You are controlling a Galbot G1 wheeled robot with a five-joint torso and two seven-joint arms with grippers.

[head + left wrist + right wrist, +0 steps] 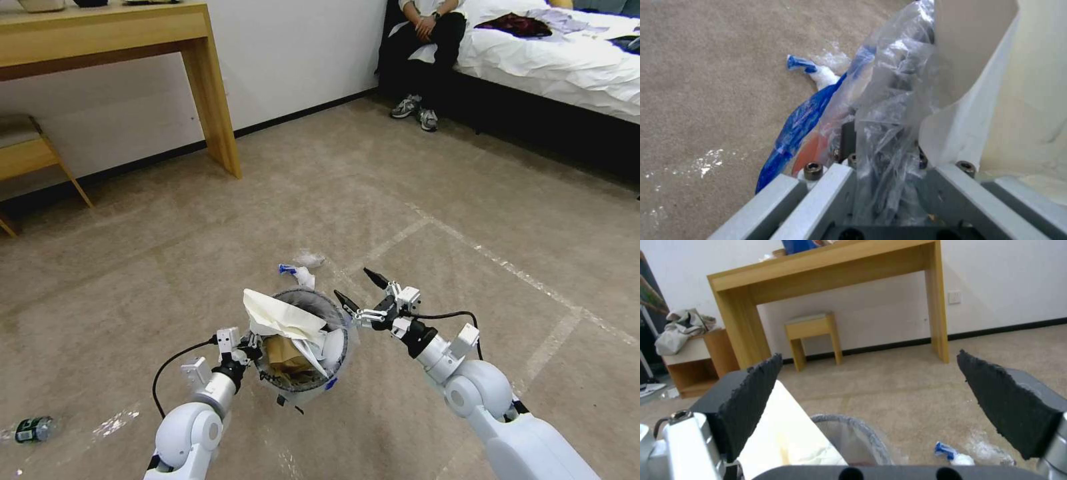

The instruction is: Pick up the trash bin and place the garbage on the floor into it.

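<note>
- The trash bin [303, 347] hangs low at the centre of my head view, lifted off the floor [200, 267], with a white slipper [283, 317] and a brown paper bag [287, 357] already stuffed inside.
- My left gripper [250, 347] sits at the bin's nine o'clock, clenched on the rim and the crinkly plastic liner [889, 110].
- My right gripper [360, 293] hovers at the bin's two o'clock, just above the rim, its black pads [751, 400] spread wide and holding nothing.
- At the bin's twelve o'clock, near it on the carpet, lie a white-and-blue wrapper [297, 272] and, just beyond, a scrap of clear plastic [310, 257].
- Far out at eight o'clock a small bottle [33, 429] lies by worn tape marks.
- My judgement: the wrapper is the next target. I should keep the bin level and steady in my left, reach past the rim with my right without knocking the slipper loose, and pinch the wrapper's thick white middle, not its thin blue tail.
</note>
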